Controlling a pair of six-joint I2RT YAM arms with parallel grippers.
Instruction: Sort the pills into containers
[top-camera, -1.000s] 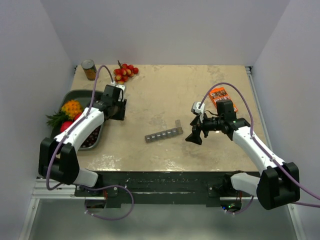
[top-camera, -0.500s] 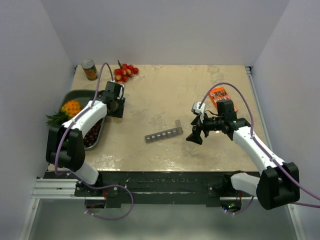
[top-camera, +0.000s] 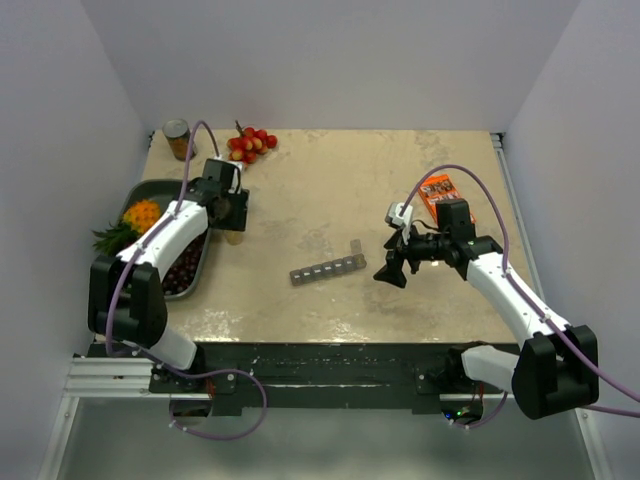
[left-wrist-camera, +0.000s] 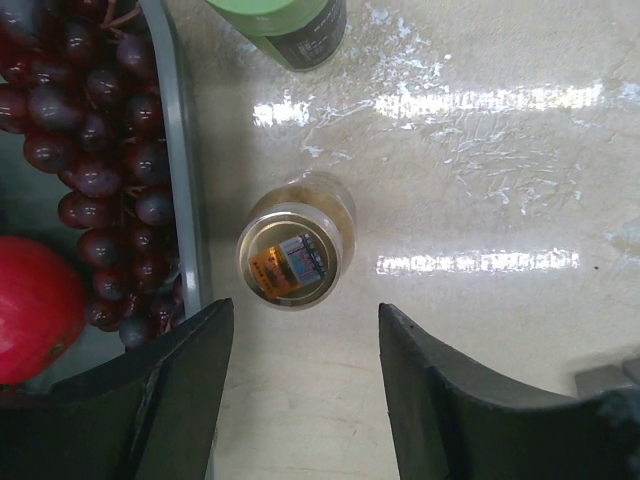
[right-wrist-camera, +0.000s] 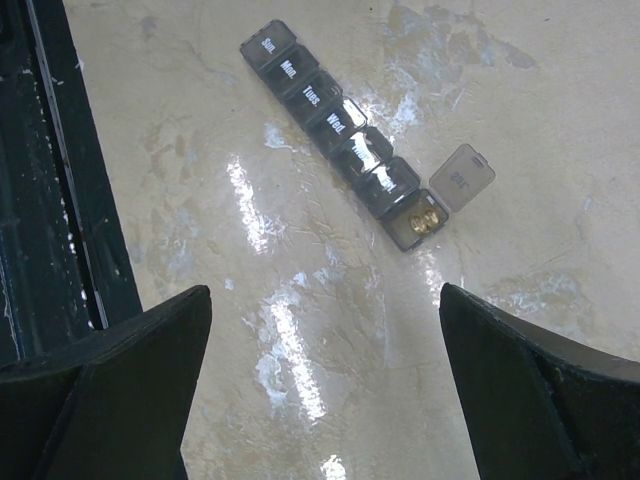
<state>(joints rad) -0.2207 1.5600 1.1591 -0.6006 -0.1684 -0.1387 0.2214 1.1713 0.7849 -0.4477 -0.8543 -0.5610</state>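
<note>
The left arm and right arm share one build: white rounded shells between black joint blocks, with bulky black shoulders at 7 and 5 o'clock of the top view. A thin lilac cable loops from each wrist back under the black base rail at 6 o'clock. The left gripper and right gripper have matte black, wedge-shaped fingers.

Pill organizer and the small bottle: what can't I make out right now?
- Left wrist: small clear bottle is seen from straight above, so its fill cannot be judged.
- Left wrist: green-capped bottle is cut off by the top edge.
- Right wrist: glare washes out some lid labels on the pill organizer; shut dark lids hide their contents.
- Top external: organizer lettering is too small to read.
</note>
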